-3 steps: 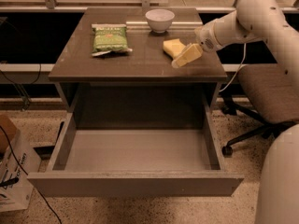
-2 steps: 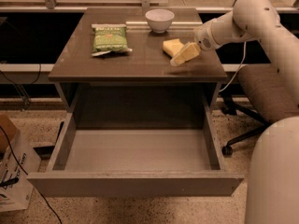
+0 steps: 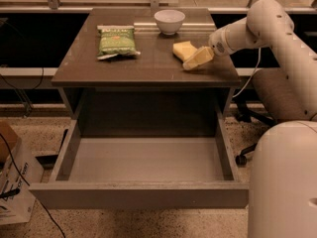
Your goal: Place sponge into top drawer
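Observation:
The sponge [image 3: 181, 48], a pale-yellow foam block, lies on the table top [image 3: 148, 66] right of centre, in front of the white bowl [image 3: 169, 21]. My gripper [image 3: 192, 63] reaches in from the right on the white arm [image 3: 257, 26]. It is low over the table, right against the sponge's front right side and overlapping its edge. The top drawer [image 3: 141, 195] is pulled fully out below the table, and its light grey floor [image 3: 146, 160] is bare.
A green snack packet [image 3: 117, 40] lies on the table's left half. My white body [image 3: 282, 182] fills the lower right, with an office chair [image 3: 277, 90] behind it. A cardboard box [image 3: 12, 182] and cables sit on the floor at left.
The gripper has stayed beside the sponge, shifting only slightly. My white body at the lower right takes up more of the view. The sponge has not moved.

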Tool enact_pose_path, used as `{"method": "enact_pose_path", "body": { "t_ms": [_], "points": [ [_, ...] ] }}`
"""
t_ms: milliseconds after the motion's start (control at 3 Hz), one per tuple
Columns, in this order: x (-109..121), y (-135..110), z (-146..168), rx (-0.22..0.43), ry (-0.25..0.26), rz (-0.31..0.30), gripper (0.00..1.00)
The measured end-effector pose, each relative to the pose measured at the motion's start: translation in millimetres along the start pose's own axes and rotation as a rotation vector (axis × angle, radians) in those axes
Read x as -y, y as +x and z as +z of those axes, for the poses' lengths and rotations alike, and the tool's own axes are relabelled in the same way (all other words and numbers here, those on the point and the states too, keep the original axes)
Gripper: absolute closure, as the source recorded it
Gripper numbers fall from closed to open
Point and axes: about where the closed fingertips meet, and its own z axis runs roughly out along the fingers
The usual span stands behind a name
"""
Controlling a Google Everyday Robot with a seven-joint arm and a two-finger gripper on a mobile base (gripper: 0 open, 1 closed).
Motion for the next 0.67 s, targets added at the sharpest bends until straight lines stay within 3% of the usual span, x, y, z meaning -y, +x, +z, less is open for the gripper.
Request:
{"method": "enact_pose_path", "body": {
  "t_ms": [333, 667],
  "points": [
    [7.3, 3.4, -4.8, -0.01, 0.016, 0.026, 0.17],
    [4.5, 2.5, -14.0, -0.019, 0.014, 0.051, 0.4]
  ]
}}
